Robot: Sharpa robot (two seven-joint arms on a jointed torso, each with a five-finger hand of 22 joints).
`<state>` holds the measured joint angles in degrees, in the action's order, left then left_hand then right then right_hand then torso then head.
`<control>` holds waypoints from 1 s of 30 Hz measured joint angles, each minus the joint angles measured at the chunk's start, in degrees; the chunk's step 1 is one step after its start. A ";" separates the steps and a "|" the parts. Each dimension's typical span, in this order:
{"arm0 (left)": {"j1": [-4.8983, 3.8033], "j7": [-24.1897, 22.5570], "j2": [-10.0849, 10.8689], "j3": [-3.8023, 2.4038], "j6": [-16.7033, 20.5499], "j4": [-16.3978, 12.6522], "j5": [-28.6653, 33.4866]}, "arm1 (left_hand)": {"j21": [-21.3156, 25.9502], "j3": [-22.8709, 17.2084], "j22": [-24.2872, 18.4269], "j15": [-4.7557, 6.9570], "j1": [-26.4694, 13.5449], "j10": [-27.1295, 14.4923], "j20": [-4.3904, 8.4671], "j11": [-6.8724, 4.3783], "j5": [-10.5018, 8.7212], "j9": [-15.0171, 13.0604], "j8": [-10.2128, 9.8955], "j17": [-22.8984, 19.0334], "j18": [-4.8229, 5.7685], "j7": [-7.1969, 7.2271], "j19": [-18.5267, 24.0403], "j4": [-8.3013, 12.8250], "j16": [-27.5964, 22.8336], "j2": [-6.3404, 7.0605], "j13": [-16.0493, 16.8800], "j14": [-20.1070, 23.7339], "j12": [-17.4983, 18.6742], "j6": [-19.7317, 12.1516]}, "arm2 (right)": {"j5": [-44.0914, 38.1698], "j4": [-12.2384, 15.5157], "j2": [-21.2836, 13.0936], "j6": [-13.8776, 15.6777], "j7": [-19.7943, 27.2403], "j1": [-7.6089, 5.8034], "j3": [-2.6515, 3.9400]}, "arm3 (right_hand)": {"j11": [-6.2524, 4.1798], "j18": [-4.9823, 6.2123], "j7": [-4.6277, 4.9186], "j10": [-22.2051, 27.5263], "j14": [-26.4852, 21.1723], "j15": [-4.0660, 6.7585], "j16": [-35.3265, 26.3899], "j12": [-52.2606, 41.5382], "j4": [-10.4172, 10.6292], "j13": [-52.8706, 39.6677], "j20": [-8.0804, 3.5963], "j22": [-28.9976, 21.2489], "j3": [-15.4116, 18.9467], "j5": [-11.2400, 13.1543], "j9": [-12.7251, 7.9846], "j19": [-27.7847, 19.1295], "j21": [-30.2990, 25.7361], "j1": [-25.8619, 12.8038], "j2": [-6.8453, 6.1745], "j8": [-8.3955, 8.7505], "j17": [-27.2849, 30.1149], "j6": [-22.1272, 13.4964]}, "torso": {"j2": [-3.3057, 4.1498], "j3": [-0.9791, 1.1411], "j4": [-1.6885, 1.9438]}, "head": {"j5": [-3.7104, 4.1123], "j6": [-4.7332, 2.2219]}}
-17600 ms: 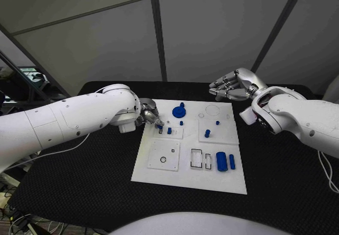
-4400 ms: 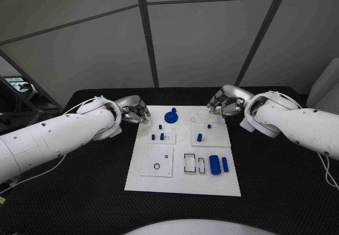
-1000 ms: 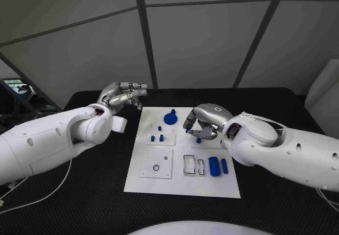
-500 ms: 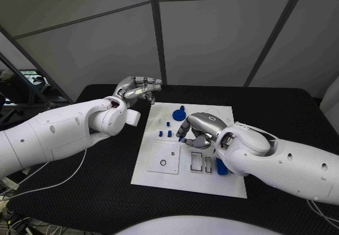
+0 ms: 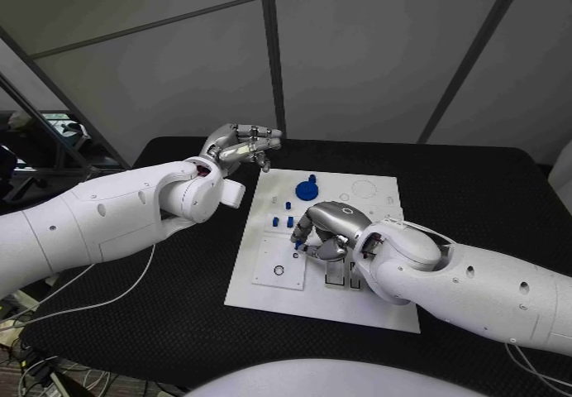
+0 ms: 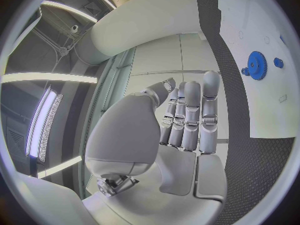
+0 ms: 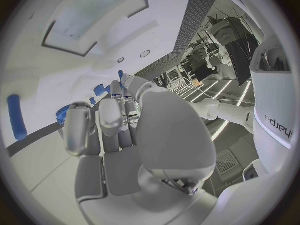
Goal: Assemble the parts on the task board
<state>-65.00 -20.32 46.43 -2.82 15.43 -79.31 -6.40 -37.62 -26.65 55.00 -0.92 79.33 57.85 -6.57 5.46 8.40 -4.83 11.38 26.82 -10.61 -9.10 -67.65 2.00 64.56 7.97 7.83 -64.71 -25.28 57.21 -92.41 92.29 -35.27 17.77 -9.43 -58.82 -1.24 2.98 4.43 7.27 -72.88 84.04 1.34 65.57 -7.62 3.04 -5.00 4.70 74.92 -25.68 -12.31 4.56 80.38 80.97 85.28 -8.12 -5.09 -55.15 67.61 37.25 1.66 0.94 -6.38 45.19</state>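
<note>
White task board (image 5: 269,289) lies in the middle of the black desk (image 5: 143,331), its near edge toward me. On its near half I see a raised white tile with a small ring-shaped hole (image 5: 277,270) and, beside it, dark-edged rectangular slots (image 5: 354,279) partly hidden by my right arm. Above the middle of the board my right hand (image 5: 320,236) is lowered, fingers curled down onto the surface with a small blue part (image 5: 297,245) at the fingertips; whether it grips that part I cannot tell. The right wrist view shows those fingers (image 7: 94,125) held close together over the board, a blue rod (image 7: 17,117) lying to one side. Just beyond the hand, two short blue pegs (image 5: 281,221) stand on the board. Farther back a blue gear-like disc (image 5: 307,190) sits near the far edge, with a faint round outline (image 5: 362,188) beside it. My left hand (image 5: 242,147) hovers beyond the board's far left corner, fingers loosely curled in, holding nothing.
</note>
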 measured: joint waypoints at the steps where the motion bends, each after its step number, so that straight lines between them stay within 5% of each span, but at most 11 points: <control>1: 0.00 0.01 -0.03 0.00 -0.02 0.02 0.00 | 0.00 0.00 0.00 0.00 0.00 0.00 0.00 0.00 0.00 0.00 0.00 -0.03 0.01 0.00 0.00 0.00 0.00 0.00 0.00 0.00 0.00 0.00 | -0.09 -0.11 0.13 -0.18 0.01 0.04 -0.03 | 0.00 -0.01 0.00 0.00 0.00 0.00 0.00 0.00 0.00 -0.03 0.00 0.00 0.00 0.00 -0.01 0.00 0.00 -0.21 0.06 0.00 0.00 0.00 | 0.01 -0.01 -0.01 | -0.07 0.08; 30: 0.00 0.09 -0.16 0.03 -0.36 0.19 0.03 | 0.00 0.00 -0.12 0.00 0.00 0.02 0.00 0.01 0.00 0.00 0.00 -0.08 0.01 0.00 0.00 0.00 0.00 0.00 0.00 0.00 0.00 0.00 | -2.20 -1.33 1.41 -3.67 -0.14 0.23 -0.37 | 0.02 0.00 -0.02 0.02 0.00 0.00 0.20 0.01 0.01 0.01 0.00 -0.01 0.01 0.05 0.00 0.00 0.22 -0.34 0.06 0.33 0.00 -0.04 | -0.01 -0.01 -0.03 | -0.50 0.92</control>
<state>-64.99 -20.22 46.27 -2.79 15.07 -79.12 -6.37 -37.62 -26.65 54.88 -0.92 79.33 57.87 -6.57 5.47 8.40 -4.83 11.38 26.73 -10.61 -9.10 -67.64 2.00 64.57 7.97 7.82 -64.71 -25.28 57.21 -94.61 90.96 -33.85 14.11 -9.57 -58.59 -1.61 2.99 4.43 7.25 -72.86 84.04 1.34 65.77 -7.62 3.05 -5.00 4.70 74.91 -25.67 -12.26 4.56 80.38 81.19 84.94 -8.07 -4.76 -55.15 67.58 37.24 1.65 0.91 -6.88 46.11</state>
